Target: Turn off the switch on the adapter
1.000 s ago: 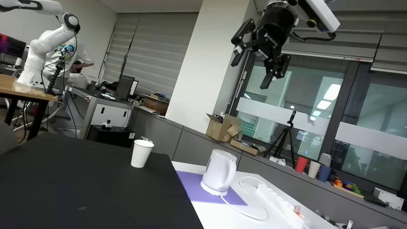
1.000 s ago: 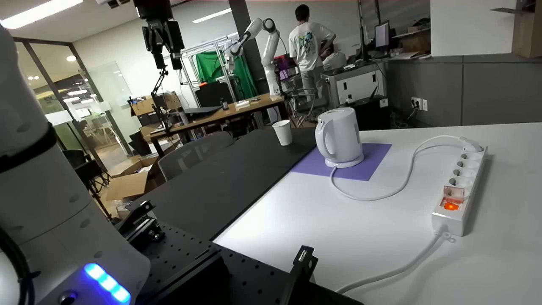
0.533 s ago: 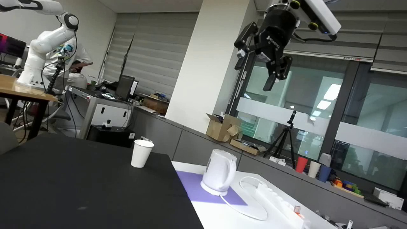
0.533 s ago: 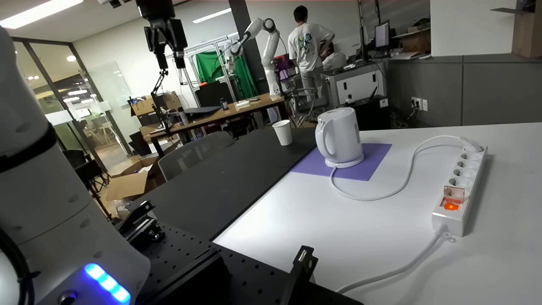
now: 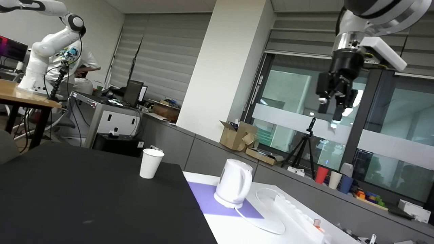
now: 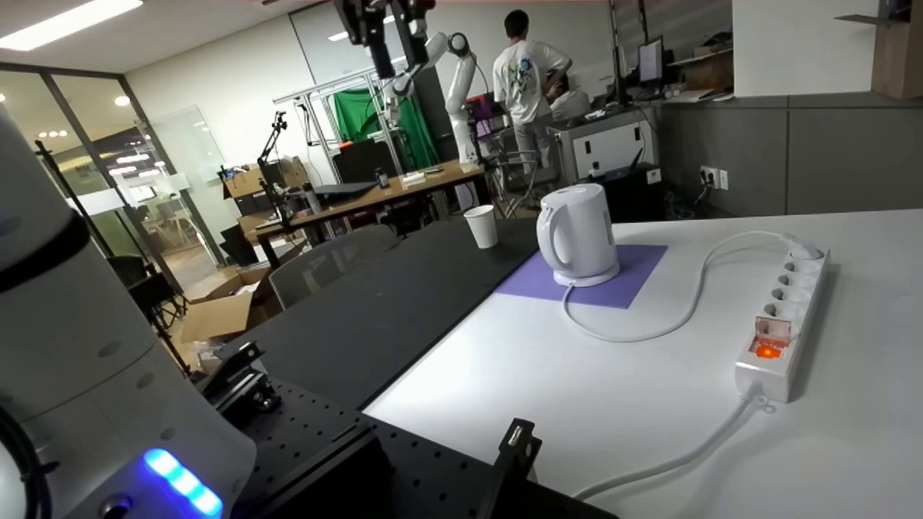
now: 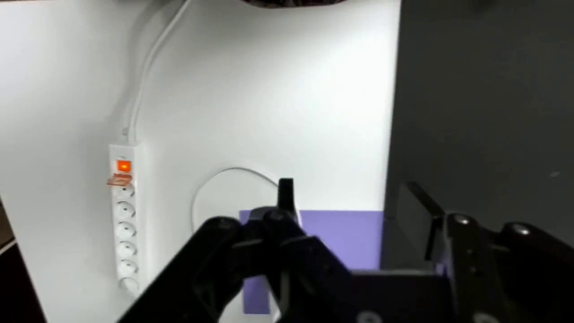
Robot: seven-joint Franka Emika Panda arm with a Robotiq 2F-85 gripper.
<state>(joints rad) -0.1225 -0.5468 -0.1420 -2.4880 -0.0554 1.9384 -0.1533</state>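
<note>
The adapter is a long white power strip lying on the white table, seen in both exterior views point(image 5: 294, 214) point(image 6: 813, 288) and at the left of the wrist view point(image 7: 140, 215). Its switch point(image 6: 769, 352) glows orange near the cord end and also shows in the wrist view point(image 7: 124, 166). A clear reddish flip cover point(image 6: 773, 328) stands raised beside the switch, also in the wrist view point(image 7: 119, 180). My gripper point(image 5: 330, 113) is open and empty, high above the table. It also shows in an exterior view point(image 6: 404, 61) and the wrist view point(image 7: 347, 186), where the adapter lies left of the fingers.
A white jug point(image 6: 580, 231) stands on a purple mat point(image 6: 642, 263); its cord runs to the adapter's far end. A white paper cup point(image 6: 482, 225) stands on the black table point(image 6: 346, 310). The adapter's thick cord point(image 6: 678, 461) runs toward the robot base.
My gripper has moved with the arm: right and down in an exterior view, right and slightly up in an exterior view. It has partly closed. The adapter, jug and cup have not moved.
</note>
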